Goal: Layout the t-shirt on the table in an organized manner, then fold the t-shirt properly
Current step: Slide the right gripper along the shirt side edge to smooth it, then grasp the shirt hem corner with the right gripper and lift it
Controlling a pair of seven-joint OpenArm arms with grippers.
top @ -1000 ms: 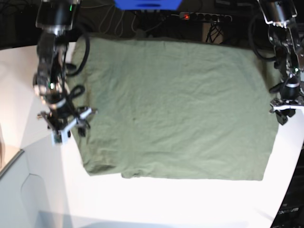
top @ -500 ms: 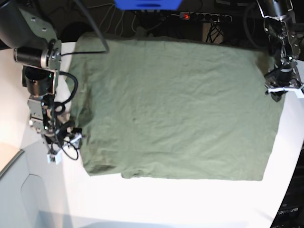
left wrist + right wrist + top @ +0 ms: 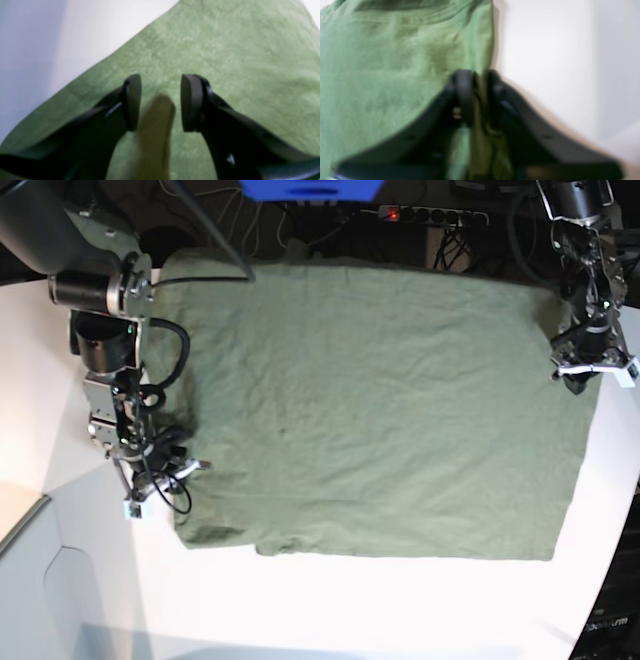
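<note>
The olive-green t-shirt (image 3: pixel 370 410) lies spread flat on the white table (image 3: pixel 350 600), with light wrinkles. My right gripper (image 3: pixel 165 475) is at the shirt's lower left edge. In the right wrist view this gripper (image 3: pixel 477 75) is shut on a pinch of the t-shirt (image 3: pixel 382 62) hem beside bare table (image 3: pixel 545 50). My left gripper (image 3: pixel 590 375) hangs over the shirt's right edge. In the left wrist view it (image 3: pixel 161 82) is open, with flat t-shirt (image 3: pixel 225 50) fabric and a dark shadow between its fingers and the table (image 3: pixel 87 30) beyond.
A power strip (image 3: pixel 430 215) and cables lie past the table's far edge, next to a blue object (image 3: pixel 310 188). A grey panel (image 3: pixel 40 580) borders the table at the lower left. The table's curved edge runs down the right side.
My right gripper has come in to the shirt's left edge and shut on the fabric. My left gripper has shifted a little toward the far side along the right edge.
</note>
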